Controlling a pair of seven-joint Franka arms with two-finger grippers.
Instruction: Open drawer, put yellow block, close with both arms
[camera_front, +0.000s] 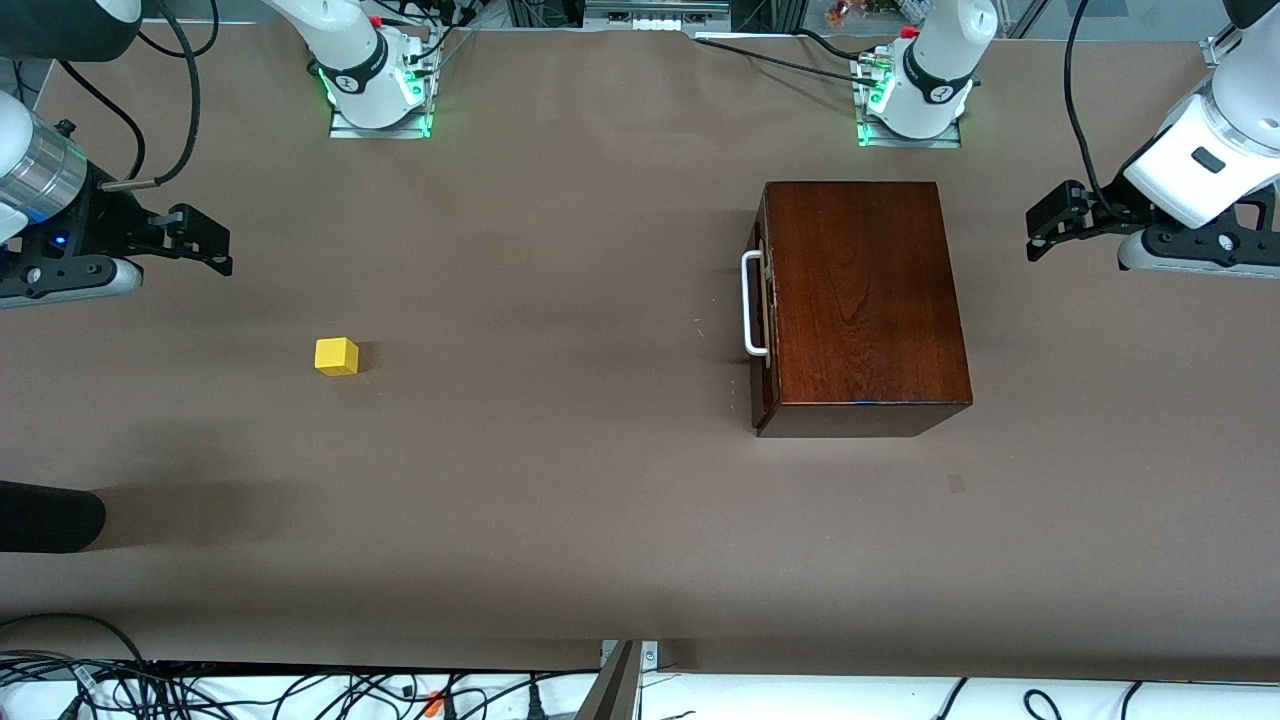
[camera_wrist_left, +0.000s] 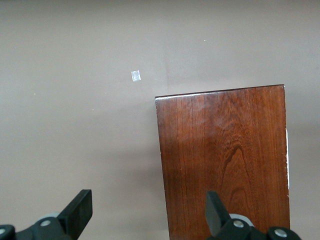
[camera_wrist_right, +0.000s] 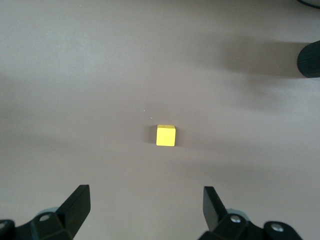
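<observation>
On the table near the left arm's end sits the dark wooden box (camera_front: 862, 300), its drawer (camera_front: 768, 302) shut, handle (camera_front: 751, 304) facing the yellow block (camera_front: 336, 356) toward the right arm's end. Left gripper (camera_front: 1040, 228) and right gripper (camera_front: 208, 243) hover empty, fingers wide, apparently ready to start.

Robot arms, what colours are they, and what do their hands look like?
Both arms are white with grey joints and black cables. The right gripper and left gripper are black, each with two wedge-shaped fingers. Green lights glow at the bases.
</observation>
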